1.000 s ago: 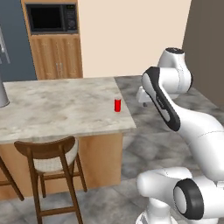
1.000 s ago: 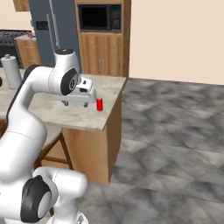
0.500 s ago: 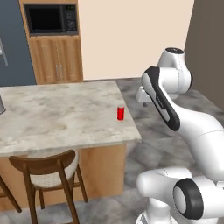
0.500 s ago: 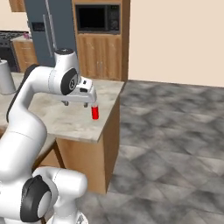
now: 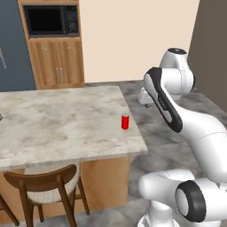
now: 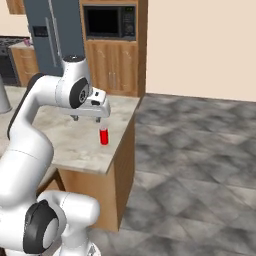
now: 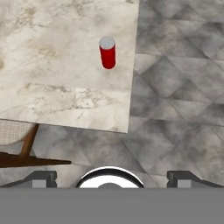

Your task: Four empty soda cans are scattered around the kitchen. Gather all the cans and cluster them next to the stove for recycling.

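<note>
One red soda can with a silvery top stands upright near the right edge of the marble island. It also appears as the can in the right base view and as the can in the hand view. My gripper hangs well above and beside it, by the island's edge, touching nothing. Its jaws stand wide open and empty, with the fingertips far apart at the bottom of the hand view. The stove is at the far left in the back.
A wooden chair is tucked under the island's near side. A grey metal vessel stands on the island's far left. Behind are a fridge and a wooden cabinet with a built-in microwave. Grey tiled floor spreads to the right.
The whole picture has shifted, so the base has driven; the island and red can now appear closer. The can stays in place on the counter. My gripper stays open.
</note>
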